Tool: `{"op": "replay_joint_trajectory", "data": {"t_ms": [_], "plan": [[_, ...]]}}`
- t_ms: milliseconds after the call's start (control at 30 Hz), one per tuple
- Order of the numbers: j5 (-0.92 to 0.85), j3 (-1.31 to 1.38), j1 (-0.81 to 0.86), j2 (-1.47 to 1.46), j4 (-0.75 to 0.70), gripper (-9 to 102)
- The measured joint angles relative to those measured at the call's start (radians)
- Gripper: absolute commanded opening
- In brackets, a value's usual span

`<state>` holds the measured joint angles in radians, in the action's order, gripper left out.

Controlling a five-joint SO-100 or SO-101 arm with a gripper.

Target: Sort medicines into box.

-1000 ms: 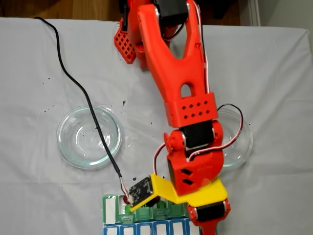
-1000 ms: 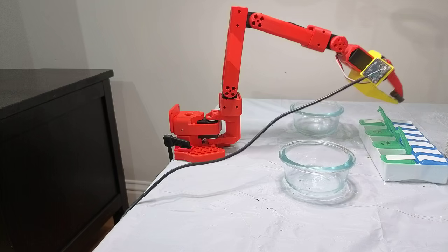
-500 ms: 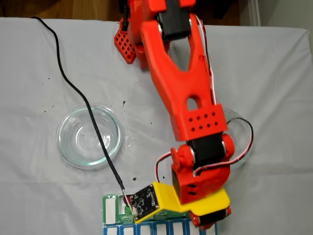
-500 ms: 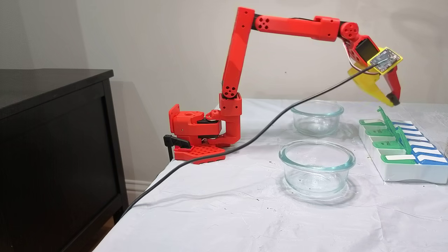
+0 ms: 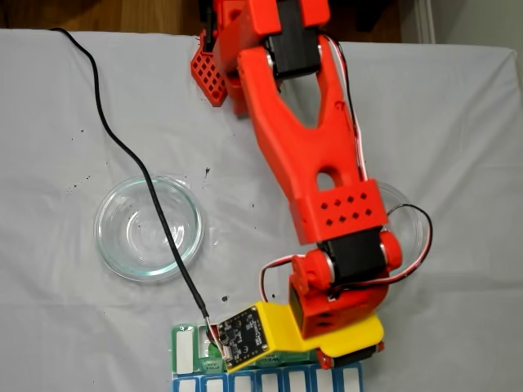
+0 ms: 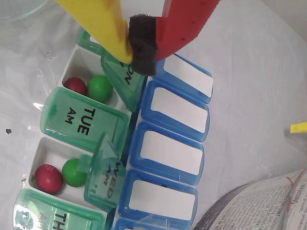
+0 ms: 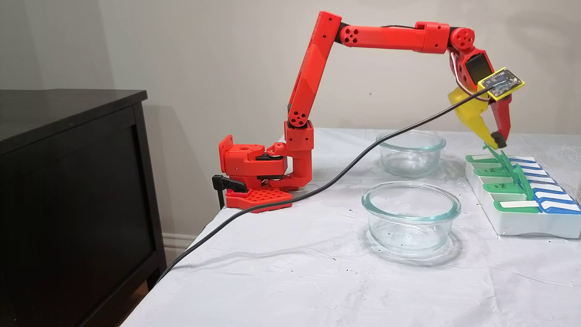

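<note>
4 medicines visible in the wrist view: 2 red (image 6: 75, 85), 2 green (image 6: 100, 88); 1 of each colour per open compartment of the box (image 6: 144, 158); 2 glass dishes (image 7: 411, 217) hold nothing; gripper (image 6: 142, 45) closed on nothing, just above a raised lid (image 6: 125, 81); black cable (image 7: 317, 188) crosses the table.

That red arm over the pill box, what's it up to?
The red arm's end effector hangs, tips together, just above a raised green lid of the weekly pill organizer. In the wrist view two open compartments each hold a dark red ball and a green ball. The blue lids are shut. Two glass dishes stand nearby, seemingly empty, so the sorting looks mostly done.
</note>
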<state>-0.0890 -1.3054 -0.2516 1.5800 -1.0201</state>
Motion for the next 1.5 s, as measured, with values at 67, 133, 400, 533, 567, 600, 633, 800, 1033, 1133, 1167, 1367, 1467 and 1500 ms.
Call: {"op": "replay_joint_trajectory", "data": {"t_ms": [67,133,400,533,567,600,633,800,1033,1133,1167,1367,1467,1500], "plan": [[0.006,0.031,0.000,-0.017,-0.031,0],[0.020,0.055,0.000,-0.044,-0.063,0],[0.055,0.094,-0.009,-0.133,-0.098,0],[0.057,0.143,-0.012,-0.176,-0.158,0],[0.057,0.153,-0.017,-0.186,-0.175,0],[0.060,0.160,-0.020,-0.192,-0.181,0],[0.066,0.167,-0.023,-0.201,-0.190,0],[0.078,0.202,-0.032,-0.241,-0.219,0],[0.069,0.241,-0.034,-0.255,-0.264,0],[0.055,0.241,-0.021,-0.239,-0.265,0],[0.052,0.239,-0.017,-0.230,-0.259,0],[0.023,0.143,0.067,-0.114,-0.080,0],[0.009,0.112,0.126,-0.043,0.015,0],[0.003,0.112,0.150,-0.023,0.041,0]]}}
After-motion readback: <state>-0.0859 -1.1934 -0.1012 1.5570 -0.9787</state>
